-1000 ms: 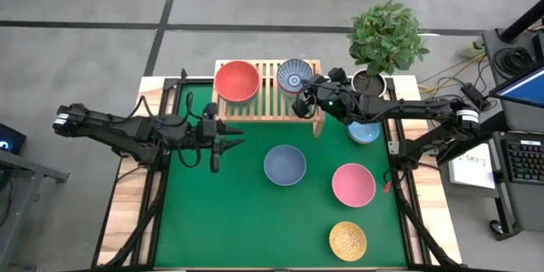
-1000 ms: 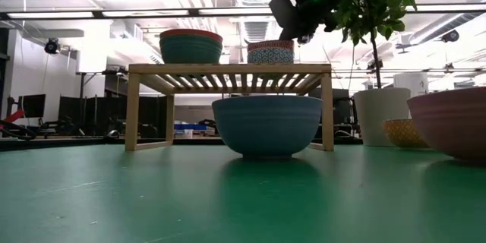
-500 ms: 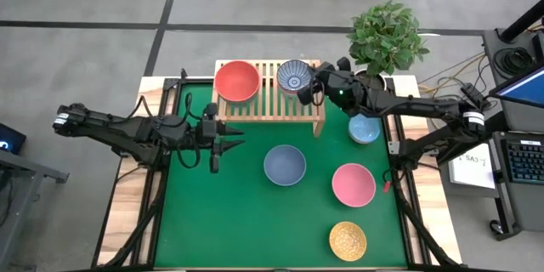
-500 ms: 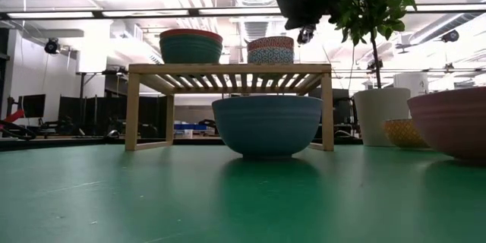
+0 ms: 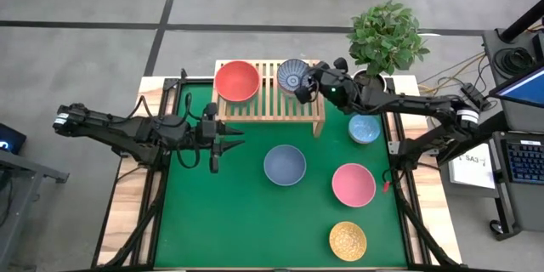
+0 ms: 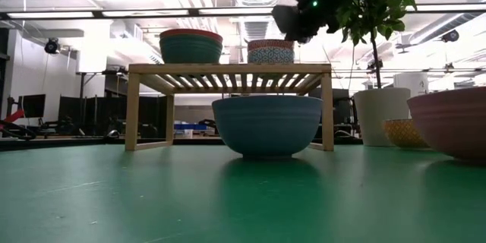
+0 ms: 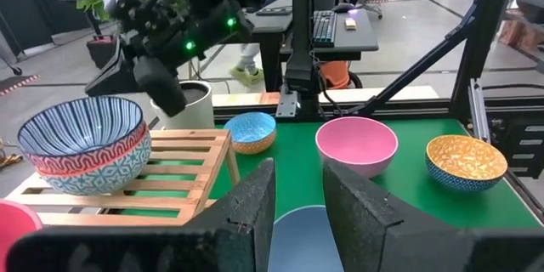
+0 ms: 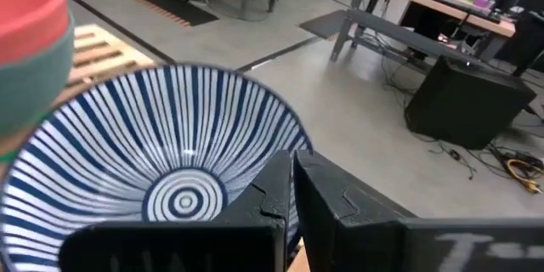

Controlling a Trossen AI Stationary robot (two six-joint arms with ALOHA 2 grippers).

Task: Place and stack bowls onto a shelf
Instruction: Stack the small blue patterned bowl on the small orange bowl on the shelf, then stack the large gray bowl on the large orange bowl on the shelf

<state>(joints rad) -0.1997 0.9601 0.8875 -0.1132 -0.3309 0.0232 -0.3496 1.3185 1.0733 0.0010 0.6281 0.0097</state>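
So the striped dark grey-blue bowl (image 5: pixel 294 76) sits stacked on the blue-and-white patterned bowl (image 7: pixel 89 167) on the wooden shelf (image 5: pixel 270 102), and the right gripper (image 5: pixel 307 86) is right at its rim, fingers pinched together, though I can't tell if they're holding the rim. Further along the shelf from it, a red bowl (image 5: pixel 236 81) sits in a green one (image 6: pixel 190 48). Left gripper (image 5: pixel 229 137) hangs spread open off the shelf's other end, near the blue-grey bowl (image 5: pixel 284 165).

Pink bowl (image 6: pixel 456 121): we see it cut by low view's edge. Red bowl (image 7: pixel 15 221): cropped at the left wrist view's corner. Right gripper (image 5: pixel 303 90): fingers shut.
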